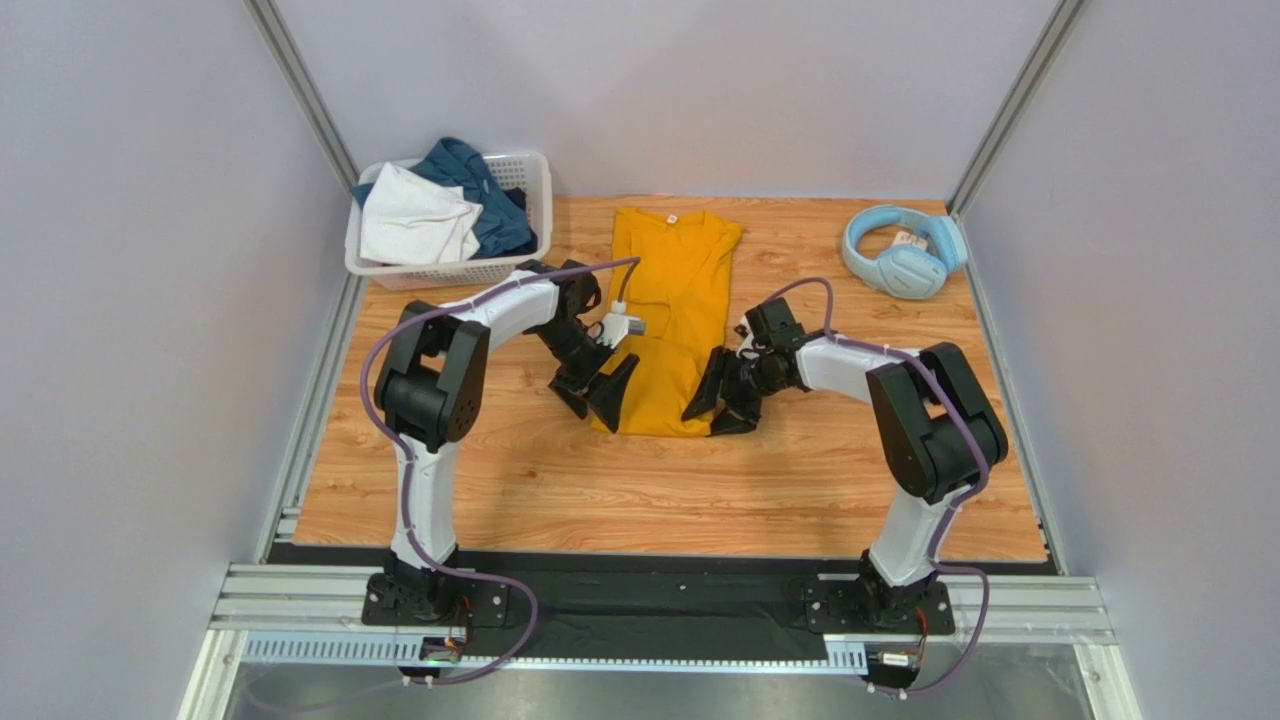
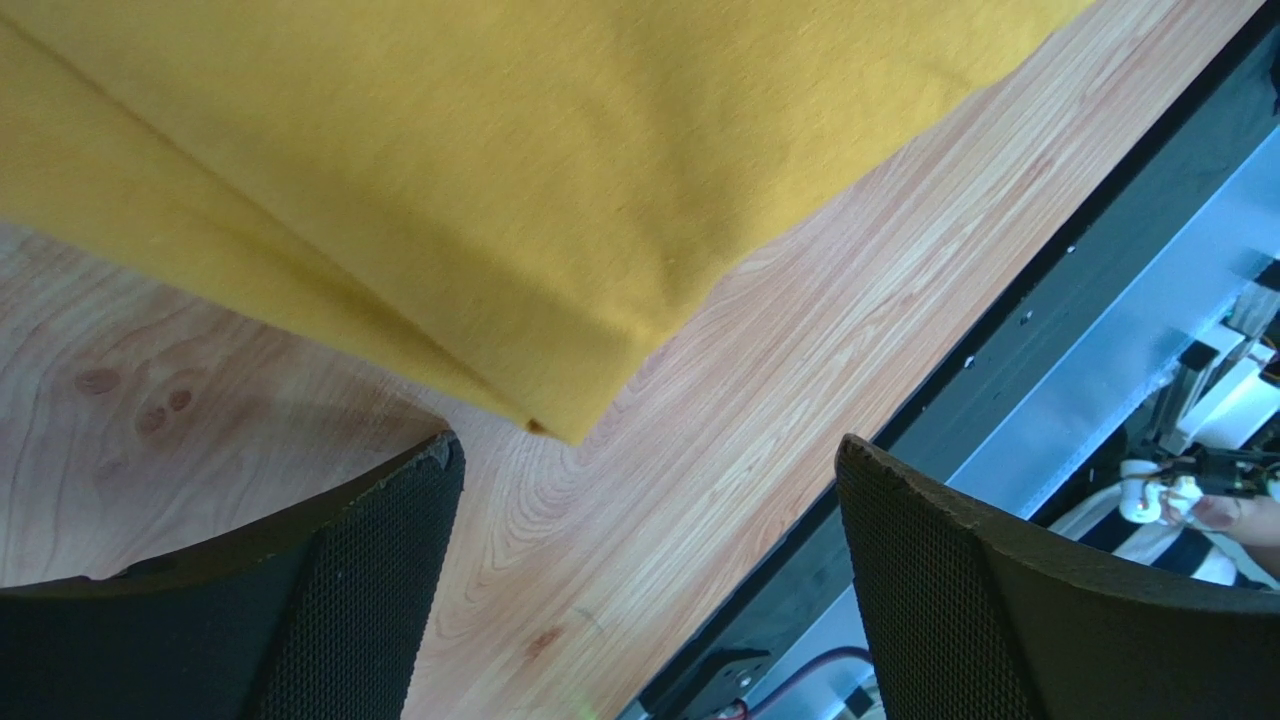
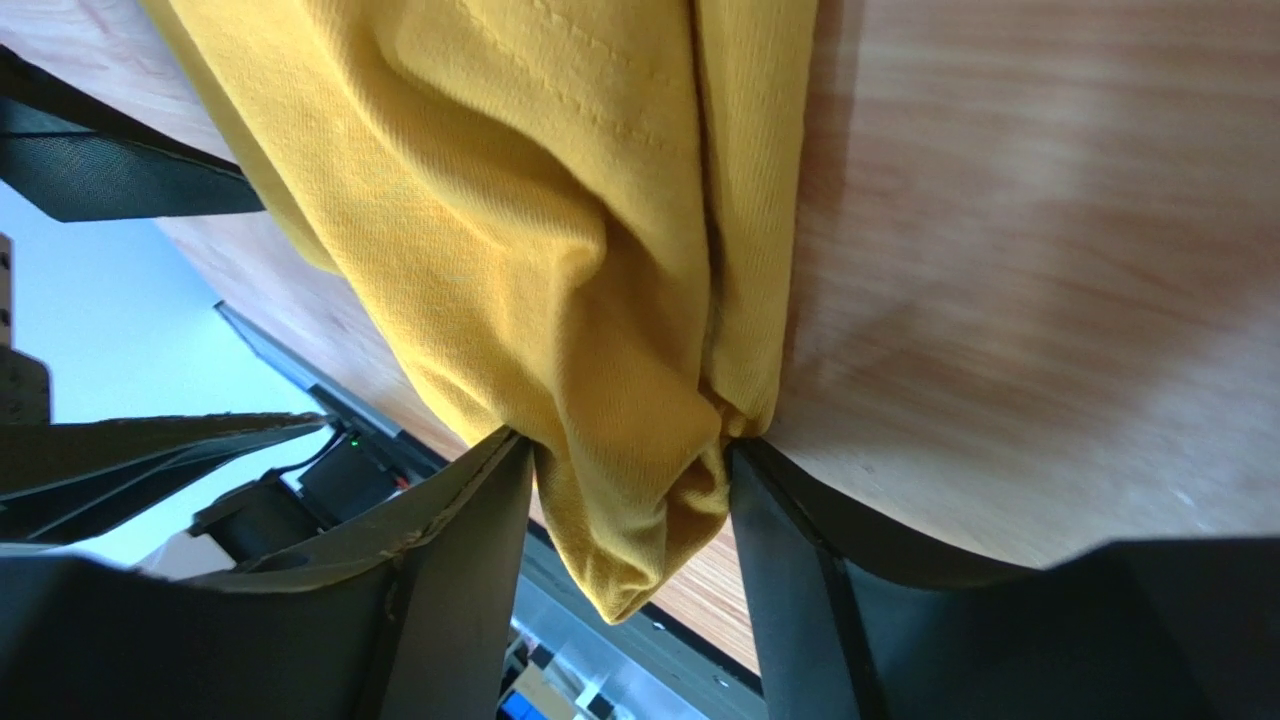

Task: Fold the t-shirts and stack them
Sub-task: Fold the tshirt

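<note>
The mustard-yellow t-shirt [image 1: 672, 315] lies on the wooden table, folded lengthwise into a narrow strip with its collar at the far end. My left gripper [image 1: 595, 393] is open and empty at the shirt's near-left corner. In the left wrist view the folded corner [image 2: 571, 405] lies just beyond the gripper [image 2: 646, 480]. My right gripper [image 1: 723, 402] is at the near-right corner. In the right wrist view it [image 3: 631, 495] is closing on a bunched fold of the yellow cloth [image 3: 601, 300]. A white garment [image 1: 413, 218] and a dark teal-blue one [image 1: 489, 188] lie in the basket.
The white lattice basket [image 1: 436, 275] stands at the table's far left corner. Light-blue headphones [image 1: 902, 251] lie at the far right. Grey walls and metal rails enclose the table. Bare wood [image 1: 661, 495] lies between the shirt and the near edge.
</note>
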`<state>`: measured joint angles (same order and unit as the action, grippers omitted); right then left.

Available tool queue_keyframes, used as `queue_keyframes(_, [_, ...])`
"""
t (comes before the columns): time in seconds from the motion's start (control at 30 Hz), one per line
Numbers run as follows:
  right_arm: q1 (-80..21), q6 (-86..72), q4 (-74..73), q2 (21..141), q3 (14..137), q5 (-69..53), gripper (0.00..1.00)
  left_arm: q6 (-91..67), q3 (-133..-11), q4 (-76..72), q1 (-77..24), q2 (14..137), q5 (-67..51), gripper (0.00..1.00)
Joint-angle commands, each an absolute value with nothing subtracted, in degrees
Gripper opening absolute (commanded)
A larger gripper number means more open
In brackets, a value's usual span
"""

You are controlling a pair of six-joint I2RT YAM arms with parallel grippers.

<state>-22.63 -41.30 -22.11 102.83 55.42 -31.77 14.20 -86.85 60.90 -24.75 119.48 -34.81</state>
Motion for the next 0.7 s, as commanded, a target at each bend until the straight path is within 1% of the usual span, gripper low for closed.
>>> queue_keyframes(0.0, [-22.94, -40.95, -19.17, 109.24, 54.58, -27.33, 0.56, 13.27, -88.15, 58.8, -24.96, 121.81, -36.21, 0.88])
queue_keyframes(0.07, [-22.94, -41.48, -18.55, 109.69, 54.06, -27.95, 0.54, 12.66, -88.76, 58.8, -25.22, 122.95, -36.74, 0.81])
queue_keyframes(0.2, [-22.94, -41.75, -18.37, 107.15, 52.39, -27.33, 0.5, 12.13, -88.86, 58.62, -25.66, 123.31, -36.91, 0.63])
queue_keyframes(0.27, [-22.94, -41.84, -18.89, 106.0, 51.86, -26.72, 0.48, 12.04, -88.16, 58.71, -25.66, 123.05, -36.39, 0.58])
queue_keyframes(0.3, [-22.77, -41.75, -19.33, 105.47, 51.77, -26.28, 0.47, 12.3, -87.81, 58.88, -25.66, 122.87, -36.21, 0.54])
queue_keyframes(0.37, [-22.76, -41.75, -19.42, 104.24, 51.59, -26.1, 0.45, 12.83, -86.32, 58.8, -25.66, 122.0, -35.6, 0.51])
queue_keyframes(0.4, [-22.85, -41.84, -19.51, 104.15, 51.68, -26.1, 0.45, 13.09, -85.87, 58.8, -25.66, 121.64, -35.42, 0.47])
queue_keyframes(0.53, [-22.85, -42.19, -19.51, 103.89, 52.03, -26.37, 0.4, 13.62, -84.2, 58.8, -25.66, 120.5, -34.72, 0.38])
queue_keyframes(0.63, [-22.85, -42.45, -19.51, 103.89, 52.29, -26.28, 0.34, 14.15, -84.37, 59.58, -25.75, 120.32, -34.98, 0.29])
queue_keyframes(0.67, [-22.85, -42.54, -19.51, 103.71, 52.38, -26.37, 0.29, 14.24, -84.55, 59.85, -25.66, 120.15, -34.98, 0.26])
